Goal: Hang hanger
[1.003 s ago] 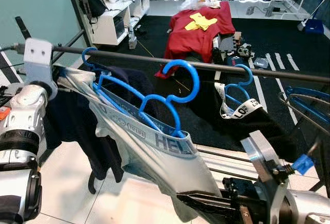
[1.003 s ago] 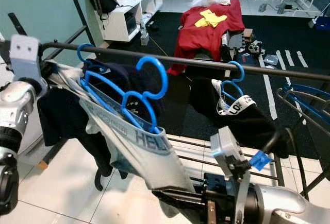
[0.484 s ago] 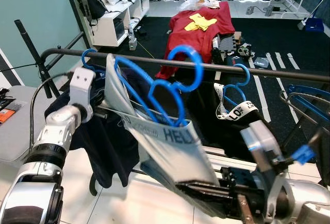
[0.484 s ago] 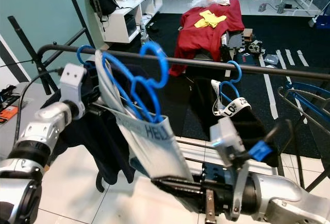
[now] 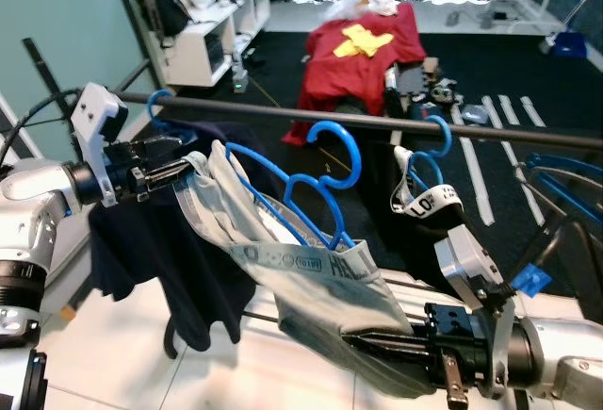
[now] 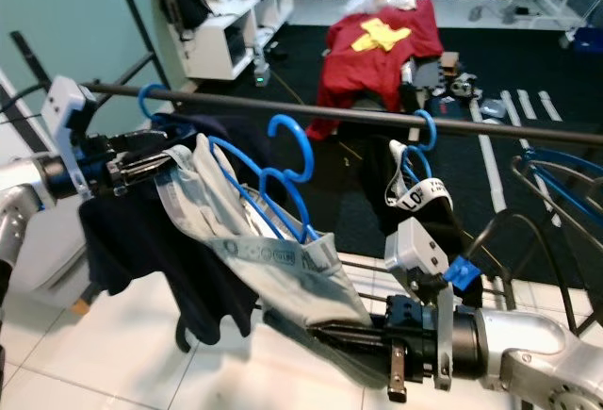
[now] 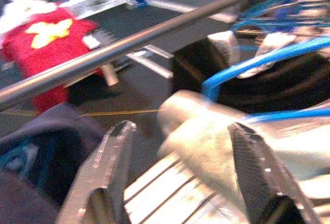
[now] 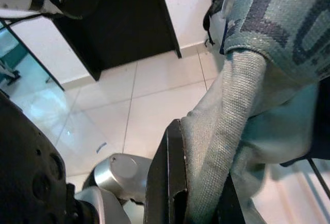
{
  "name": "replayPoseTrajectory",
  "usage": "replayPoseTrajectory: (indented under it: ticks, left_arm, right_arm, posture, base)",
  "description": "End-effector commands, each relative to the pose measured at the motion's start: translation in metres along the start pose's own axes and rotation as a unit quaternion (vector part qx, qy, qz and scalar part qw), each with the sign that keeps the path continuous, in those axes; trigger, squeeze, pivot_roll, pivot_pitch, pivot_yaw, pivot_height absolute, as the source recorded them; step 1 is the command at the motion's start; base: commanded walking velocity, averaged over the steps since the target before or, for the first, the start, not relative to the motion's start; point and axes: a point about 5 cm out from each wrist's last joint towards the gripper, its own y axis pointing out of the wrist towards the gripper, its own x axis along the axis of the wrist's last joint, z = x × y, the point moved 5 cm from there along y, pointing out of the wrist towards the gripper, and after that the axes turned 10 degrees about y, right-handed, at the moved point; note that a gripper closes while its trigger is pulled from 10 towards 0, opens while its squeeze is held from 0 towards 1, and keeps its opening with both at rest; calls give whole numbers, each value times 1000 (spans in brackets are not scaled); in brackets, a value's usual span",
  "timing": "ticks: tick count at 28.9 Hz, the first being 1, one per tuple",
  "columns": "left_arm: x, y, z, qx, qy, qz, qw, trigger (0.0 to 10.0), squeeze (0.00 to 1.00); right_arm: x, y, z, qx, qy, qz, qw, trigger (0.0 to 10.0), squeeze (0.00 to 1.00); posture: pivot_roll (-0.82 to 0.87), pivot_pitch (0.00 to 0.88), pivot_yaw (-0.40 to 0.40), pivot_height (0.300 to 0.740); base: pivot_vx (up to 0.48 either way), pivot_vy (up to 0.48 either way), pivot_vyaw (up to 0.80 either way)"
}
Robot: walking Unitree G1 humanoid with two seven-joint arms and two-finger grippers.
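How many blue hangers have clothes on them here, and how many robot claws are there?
Blue hangers with clothes: 3 - held hanger, left hanger, right hanger
Claws: 2 - left claw, right claw clamped on the grey garment
Total: 5

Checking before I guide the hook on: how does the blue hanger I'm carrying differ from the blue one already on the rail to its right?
The carried blue hanger has its hook just below the rail, not over it; the hung hanger is hooked on. The carried one is tilted and bears grey shorts, pinched by the right gripper; the hung one hangs upright with a dark garment. Both are blue.
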Motion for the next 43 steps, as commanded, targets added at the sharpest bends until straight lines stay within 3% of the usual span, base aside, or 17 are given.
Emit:
replayPoseTrajectory:
  ticks: [1, 2, 4, 5, 7, 8, 10, 12, 17, 22, 29, 30, 31, 32, 33, 37, 43]
  left_arm:
    - [31, 10, -21, -76, -23, -70, 994, 10000, 1000]
    - [47, 20, -41, -133, -46, -119, 983, 10000, 1000]
    - [47, 20, -41, -133, -46, -119, 983, 10000, 1000]
    - [56, 28, -56, -171, -63, -150, 972, 10000, 1000]
    - [56, 28, -56, -171, -63, -150, 972, 10000, 1000]
    - [45, 42, -78, -231, -62, -132, 962, 10000, 1000]
    - [45, 42, -78, -231, -62, -132, 962, 10000, 1000]
    - [26, 34, -72, -238, -31, -76, 968, 10000, 1000]
    - [31, 22, -71, -255, -38, -81, 963, 10000, 1000]
    - [44, 27, -96, -298, -68, -115, 945, 10000, 1000]
    - [39, 33, -107, -312, -61, -105, 942, 10000, 1000]
    - [36, 38, -115, -330, -58, -96, 937, 9686, 0]
    - [36, 38, -115, -330, -58, -96, 937, 9686, 0]
    - [35, 40, -117, -335, -59, -93, 936, 5490, 0]
    - [34, 43, -119, -339, -57, -88, 935, 0, 0]
    - [33, 43, -121, -344, -58, -84, 933, 0, 0]
    - [23, 38, -124, -358, -39, -40, 932, 0, 0]
  right_arm:
    - [-5, 6, 1, 21, -6, 23, 999, 0, 0]
    - [-7, 10, 0, 35, -13, 35, 999, 0, 0]
    - [-7, 10, 0, 35, -13, 35, 999, 0, 0]
    - [-7, 13, 0, 45, -19, 43, 998, 0, 0]
    - [-7, 13, 0, 45, -19, 43, 998, 0, 0]
    - [-2, 19, -2, 63, -34, 52, 996, 0, 0]
    - [-2, 19, -2, 63, -34, 52, 996, 0, 0]
    - [2, 16, -5, 64, -45, 56, 995, 0, 0]
    - [5, 12, -7, 63, -51, 57, 995, 0, 0]
    - [9, 17, -3, 87, -68, 66, 992, 0, 0]
    - [11, 20, -1, 99, -79, 72, 989, 0, 0]
    - [14, 21, 0, 106, -87, 75, 988, 0, 0]
    - [14, 21, 0, 106, -87, 75, 988, 0, 0]
    - [15, 21, 0, 109, -89, 76, 987, 0, 0]
    - [15, 22, 0, 111, -91, 76, 987, 0, 0]
    - [16, 23, 0, 113, -93, 76, 986, 0, 0]
    - [19, 24, 0, 116, -101, 74, 985, 0, 0]
  posture:
    - [-109, 10, 62, 740]
    - [-109, 6, 63, 740]
    - [-109, 6, 63, 740]
    - [-113, 4, 66, 740]
    - [-113, 4, 66, 740]
    - [-121, 0, 69, 740]
    - [-121, 0, 69, 740]
    - [-122, 0, 71, 740]
    - [-115, 0, 71, 740]
    - [-117, 0, 68, 740]
    - [-123, 0, 67, 740]
    - [-122, 0, 66, 740]
    - [-122, 0, 66, 740]
    - [-122, 0, 66, 740]
    - [-122, 0, 67, 740]
    - [-122, 0, 67, 740]
    - [-123, 0, 66, 740]
  base:
    - [0, 0, 0]
    - [0, 0, 0]
    - [0, 0, 0]
    - [0, 0, 0]
    - [0, 0, 0]
    - [0, 0, 0]
    - [0, 0, 0]
    - [0, 0, 0]
    - [0, 0, 0]
    - [0, 0, 0]
    - [0, 0, 0]
    - [0, 0, 0]
    - [0, 0, 0]
    - [0, 0, 0]
    - [0, 0, 0]
    - [0, 0, 0]
    - [0, 0, 0]
